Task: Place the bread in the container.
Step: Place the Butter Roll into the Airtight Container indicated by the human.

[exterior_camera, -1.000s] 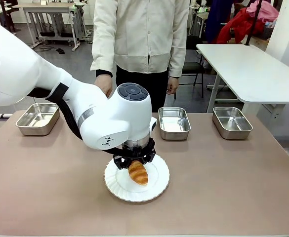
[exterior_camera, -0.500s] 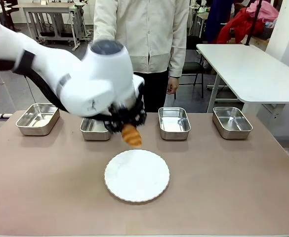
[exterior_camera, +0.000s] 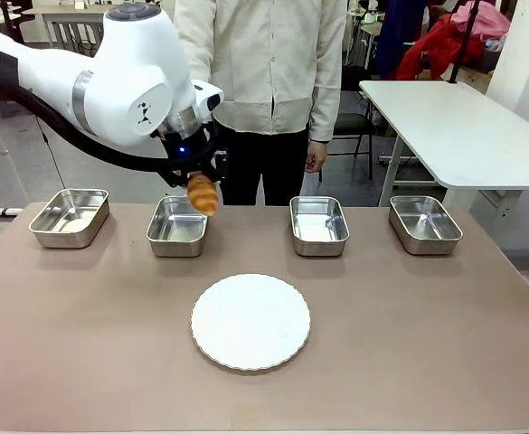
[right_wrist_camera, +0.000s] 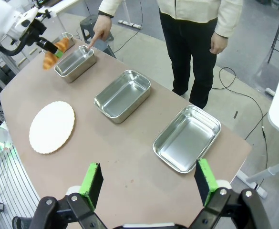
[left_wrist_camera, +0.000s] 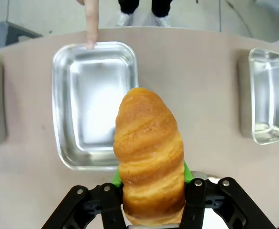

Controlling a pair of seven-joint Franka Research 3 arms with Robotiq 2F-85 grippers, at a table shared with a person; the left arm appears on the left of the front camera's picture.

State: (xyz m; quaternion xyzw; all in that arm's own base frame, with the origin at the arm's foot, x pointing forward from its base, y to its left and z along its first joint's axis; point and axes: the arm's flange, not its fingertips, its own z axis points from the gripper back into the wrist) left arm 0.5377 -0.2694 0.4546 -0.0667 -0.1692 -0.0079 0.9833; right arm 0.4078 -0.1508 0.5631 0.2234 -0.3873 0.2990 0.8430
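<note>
Bread (exterior_camera: 203, 193) clamped in left gripper (exterior_camera: 194, 180), hanging in the air over the near-right part of the second pan from robot's left (exterior_camera: 177, 226), not touching it. Left arm comes in from picture left, elbow high, wrist pitched down and forward toward the far edge of the table (exterior_camera: 409, 344). Left wrist view: bread (left_wrist_camera: 150, 155) sticks out lengthwise between the green pads (left_wrist_camera: 185, 171), tip aimed at the pan (left_wrist_camera: 95, 102), most of the pan floor visible past it. Person's hand (right_wrist_camera: 97, 36) points one finger down at that pan's far rim; fingertip (left_wrist_camera: 90, 21) looks on or just above the rim, can't tell which. Plate (exterior_camera: 250, 321) sits mid-table, nearer the robot than the pan row. Right gripper (right_wrist_camera: 149, 183) held high above the table's right end, looking down at it, fingers spread wide with nothing between
</note>
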